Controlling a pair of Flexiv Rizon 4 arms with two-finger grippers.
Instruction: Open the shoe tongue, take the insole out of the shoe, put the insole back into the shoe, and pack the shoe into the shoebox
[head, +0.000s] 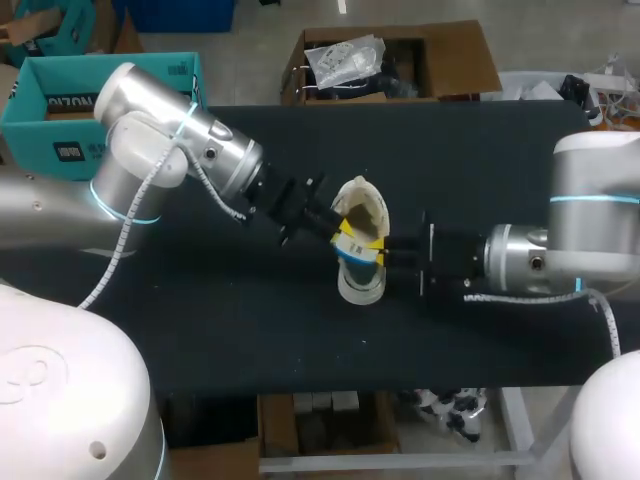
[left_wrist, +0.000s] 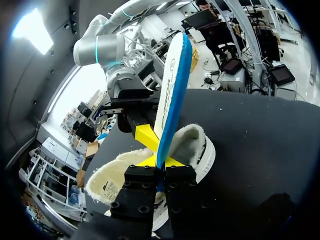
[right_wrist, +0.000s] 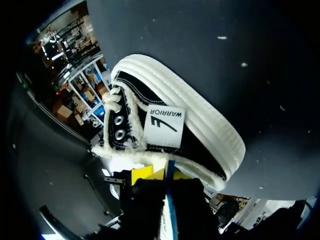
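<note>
Pinching the blue-edged insole (left_wrist: 172, 85) edge-up at the shoe (left_wrist: 197, 145), left hand (left_wrist: 160, 164) is clamped on it

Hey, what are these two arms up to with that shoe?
Two robot arms are working on a black shoe with a white sole that rests on the dark table. The left tool grips the blue-backed insole, holding it upright at the shoe's opening. The right tool sits right against that insole from the other side. One moment cannot show whether the insole is coming out or going back in.
</note>
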